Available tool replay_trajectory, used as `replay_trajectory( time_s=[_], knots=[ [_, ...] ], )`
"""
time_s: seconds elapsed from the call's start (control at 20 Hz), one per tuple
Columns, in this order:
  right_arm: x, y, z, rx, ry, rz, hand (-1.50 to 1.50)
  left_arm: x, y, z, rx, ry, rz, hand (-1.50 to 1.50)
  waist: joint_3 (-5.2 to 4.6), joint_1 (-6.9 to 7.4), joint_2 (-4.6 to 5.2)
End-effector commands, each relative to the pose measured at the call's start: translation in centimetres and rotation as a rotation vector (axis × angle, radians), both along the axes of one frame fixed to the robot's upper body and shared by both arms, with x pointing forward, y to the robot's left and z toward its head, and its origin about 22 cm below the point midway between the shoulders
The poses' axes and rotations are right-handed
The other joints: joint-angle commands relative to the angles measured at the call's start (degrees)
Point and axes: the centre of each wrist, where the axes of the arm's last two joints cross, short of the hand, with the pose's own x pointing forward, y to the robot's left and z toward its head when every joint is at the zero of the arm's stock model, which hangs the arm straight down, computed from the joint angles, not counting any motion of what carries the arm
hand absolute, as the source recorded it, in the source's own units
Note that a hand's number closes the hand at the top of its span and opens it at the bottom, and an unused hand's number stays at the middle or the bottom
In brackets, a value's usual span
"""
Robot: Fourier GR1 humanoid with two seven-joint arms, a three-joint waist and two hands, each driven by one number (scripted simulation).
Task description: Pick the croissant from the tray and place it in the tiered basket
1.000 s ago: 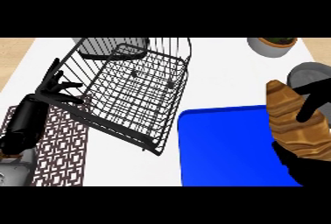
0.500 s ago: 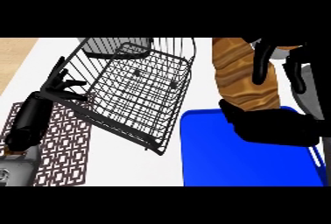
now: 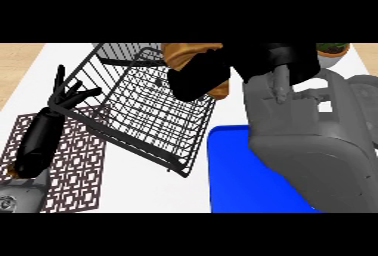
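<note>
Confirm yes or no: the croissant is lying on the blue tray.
No, the croissant is held in the right hand above the wire basket, off the blue tray.

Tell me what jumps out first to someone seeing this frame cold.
The big grey right forearm fills the right side, its black right hand curled round the brown croissant over the upper right corner of the black wire tiered basket. Below it, the bright blue tray stands out at lower centre. The left hand rests open at the left, beside the basket, above a brown patterned mat.
</note>
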Motion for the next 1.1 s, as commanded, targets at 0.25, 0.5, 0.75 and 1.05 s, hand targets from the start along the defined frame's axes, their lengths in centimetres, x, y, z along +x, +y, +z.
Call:
replay_trajectory(
  time_s=[0.25, 0.5, 0.75, 1.05],
  knots=[
    [5.1, 6.3, -2.9, 0.012, 0.14, -0.076, 1.5, -0.8, -1.6, -3.7, 0.013, 0.086, -0.064, 0.0, -0.18, -0.16, 0.67],
    [7.3, 6.3, -4.6, 0.249, 0.14, -0.06, -1.5, -0.1, -3.3, -1.9, 0.024, 0.072, -0.091, 0.0, -0.12, 1.72, 1.09],
    [8.8, 6.5, -6.6, 0.365, 0.102, -0.01, -1.5, 0.5, -2.5, -2.2, 0.021, 0.075, -0.107, 0.0, -0.14, 2.22, 1.45],
    [9.2, 6.2, -7.2, 0.54, -0.154, -0.106, -1.5, -0.9, -1.5, -2.1, 0.009, 0.091, -0.085, 0.0, -0.08, 0.91, 0.58]
  ],
)
